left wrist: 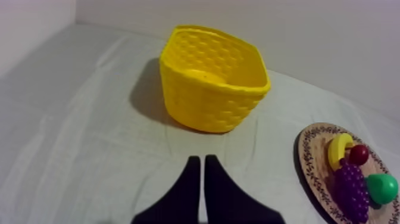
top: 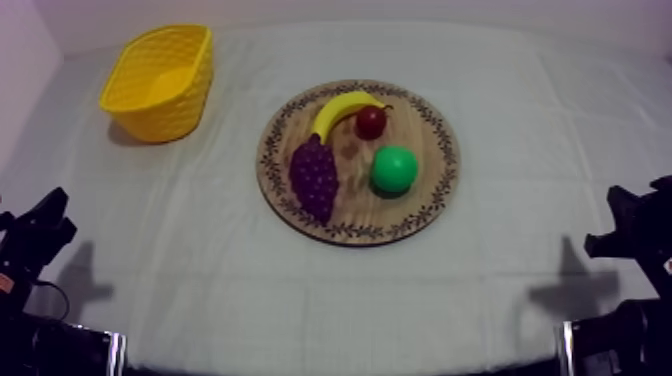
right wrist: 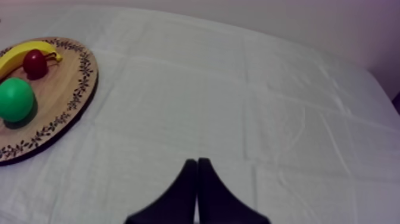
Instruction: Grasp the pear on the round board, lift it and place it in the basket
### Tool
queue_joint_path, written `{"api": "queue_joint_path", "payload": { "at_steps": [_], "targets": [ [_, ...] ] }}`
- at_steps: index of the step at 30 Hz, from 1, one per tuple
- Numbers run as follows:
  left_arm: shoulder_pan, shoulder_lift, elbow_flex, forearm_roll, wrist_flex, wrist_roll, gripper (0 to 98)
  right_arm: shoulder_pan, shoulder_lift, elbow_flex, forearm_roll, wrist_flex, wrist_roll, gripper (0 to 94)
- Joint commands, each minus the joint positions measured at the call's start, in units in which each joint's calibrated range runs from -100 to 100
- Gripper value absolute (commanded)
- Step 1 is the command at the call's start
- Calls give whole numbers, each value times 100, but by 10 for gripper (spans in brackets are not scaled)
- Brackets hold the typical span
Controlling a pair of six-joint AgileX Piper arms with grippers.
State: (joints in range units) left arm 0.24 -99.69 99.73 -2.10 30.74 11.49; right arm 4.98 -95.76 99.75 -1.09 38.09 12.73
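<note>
The green pear (top: 393, 169) lies on the right half of the round wooden board (top: 362, 208) at the table's centre, clear of both arms. The yellow basket (top: 160, 82) stands at the far left, with nothing visible inside it. My left gripper (top: 50, 205) rests low at the left edge, its fingers shut together as a narrow wedge (left wrist: 199, 159), aimed at the basket (left wrist: 214, 89). My right gripper (top: 622, 200) sits low at the right edge, also shut on nothing (right wrist: 196, 161). From there the pear (right wrist: 15, 99) lies far off on the board (right wrist: 59, 89).
On the board with the pear are a banana (top: 340, 108), a small red fruit (top: 371, 122) and a purple bunch of grapes (top: 313, 175). Bare cloth lies between board and basket. The pear (left wrist: 381, 187) is beside the grapes (left wrist: 351, 190) in the left wrist view.
</note>
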Motion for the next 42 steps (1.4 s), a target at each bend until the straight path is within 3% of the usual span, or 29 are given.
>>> {"api": "queue_joint_path", "payload": {
  "at_steps": [1,20,26,31,36,42],
  "targets": [
    [1,-5,4,-2,-2,65,1,0,1,3,-1,-3,4,3],
    [1,-5,4,-2,-2,65,1,0,1,3,-1,-3,4,3],
    [1,-5,-47,-5,374,-313,1,0,1,3,-1,-3,3,3],
    [13,80,-192,20,496,-396,1,0,1,3,-1,-3,4,3],
    [27,942,-1423,12,777,-506,1,0,1,3,-1,-3,4,3],
    [193,2726,-3942,-54,1714,-433,1,0,1,3,-1,-3,3,3]
  ]
}}
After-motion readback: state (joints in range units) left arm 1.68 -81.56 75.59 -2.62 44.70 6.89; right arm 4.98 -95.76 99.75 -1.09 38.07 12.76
